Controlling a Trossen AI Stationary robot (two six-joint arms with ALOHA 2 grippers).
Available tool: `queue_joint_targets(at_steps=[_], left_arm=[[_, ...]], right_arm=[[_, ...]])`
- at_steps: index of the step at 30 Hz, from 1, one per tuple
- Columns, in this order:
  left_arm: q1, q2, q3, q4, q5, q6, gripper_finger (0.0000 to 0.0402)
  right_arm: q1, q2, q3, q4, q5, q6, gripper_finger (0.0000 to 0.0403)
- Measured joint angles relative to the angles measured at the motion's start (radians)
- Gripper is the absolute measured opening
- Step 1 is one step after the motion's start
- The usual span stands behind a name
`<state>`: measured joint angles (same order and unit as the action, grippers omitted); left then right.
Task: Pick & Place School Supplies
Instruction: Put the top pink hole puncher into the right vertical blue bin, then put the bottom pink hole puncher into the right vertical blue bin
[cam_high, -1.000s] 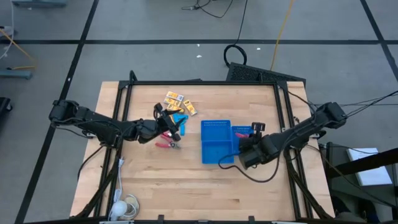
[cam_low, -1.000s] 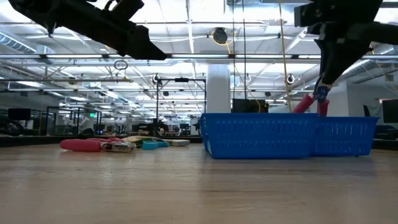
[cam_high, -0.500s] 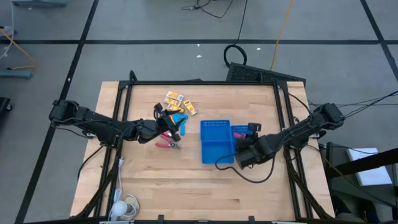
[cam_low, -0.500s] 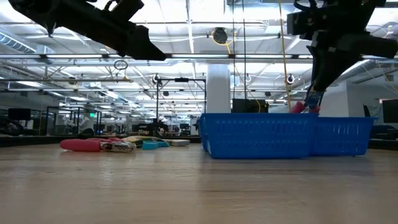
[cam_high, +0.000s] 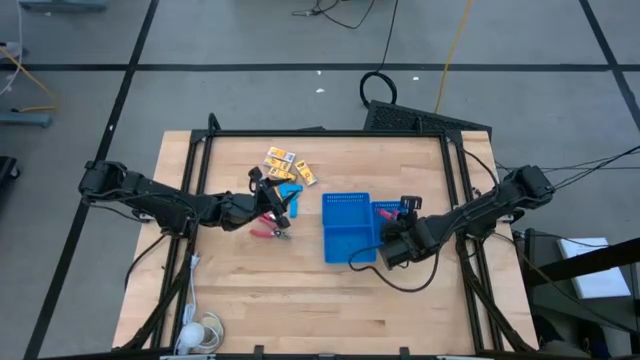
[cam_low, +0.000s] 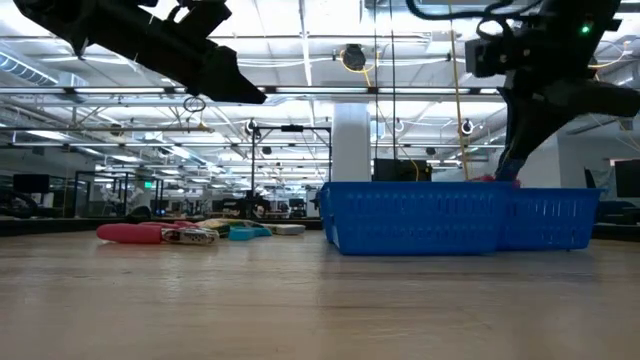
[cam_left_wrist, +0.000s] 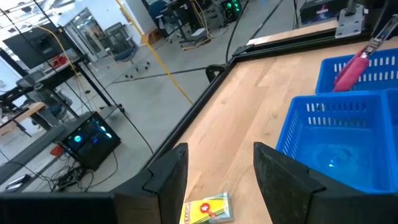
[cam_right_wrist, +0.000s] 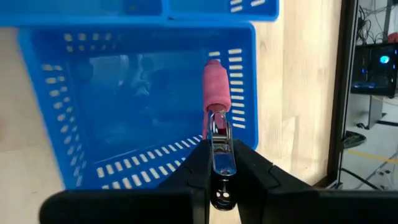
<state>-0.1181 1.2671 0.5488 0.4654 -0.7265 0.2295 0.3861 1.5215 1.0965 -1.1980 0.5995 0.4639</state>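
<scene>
A blue two-compartment tray stands right of the table's middle. My right gripper hovers over a separate blue basket to its right, shut on a red-handled tool with a metal tip; the low view shows only a bit of red above the tray wall. My left gripper is open, above the pile of supplies left of the tray: yellow-orange packets, a light-blue piece and a red-handled tool lying flat on the table. One packet shows below its fingers. My right gripper pinches the tool's metal tip end between its two fingers, coming from above and slanting down into the basket. The red handle points away from the fingers into the basket; whether its end touches the basket floor, I cannot tell.
Black frame rails run along the table's left and right sides. A white object with a cord lies at the near left corner. A black cable loops on the table near my right arm. Bare wood lies near the tray.
My right gripper has come down and a little toward the table's left, still shut on the tool. The red handle, which stood well above the tray wall in the low view, has sunk almost wholly behind it.
</scene>
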Motion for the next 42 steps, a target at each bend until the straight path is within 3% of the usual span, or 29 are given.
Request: queue_joint_targets(at_steps=[5,14,22,32,42], left_arm=[[0.0,0.0,0.0,0.0,0.0,0.0,0.0186],[0.0,0.0,0.0,0.001,0.0,0.001,0.0186],[0.0,0.0,0.0,0.001,0.0,0.001,0.0186],[0.0,0.0,0.0,0.001,0.0,-0.002,0.0186],[-0.003,0.0,0.0,-0.001,0.002,-0.023,0.0186]], right_arm=[[-0.005,0.0,-0.015,0.02,-0.025,0.004,0.0033],[-0.005,0.0,-0.015,0.053,-0.127,0.022,0.0124],[-0.005,-0.012,-0.015,0.101,-0.16,0.024,0.0166],[-0.019,-0.06,-0.014,0.141,-0.364,0.051,0.0182],[-0.022,-0.198,-0.014,0.273,-0.351,0.057,0.0169]])
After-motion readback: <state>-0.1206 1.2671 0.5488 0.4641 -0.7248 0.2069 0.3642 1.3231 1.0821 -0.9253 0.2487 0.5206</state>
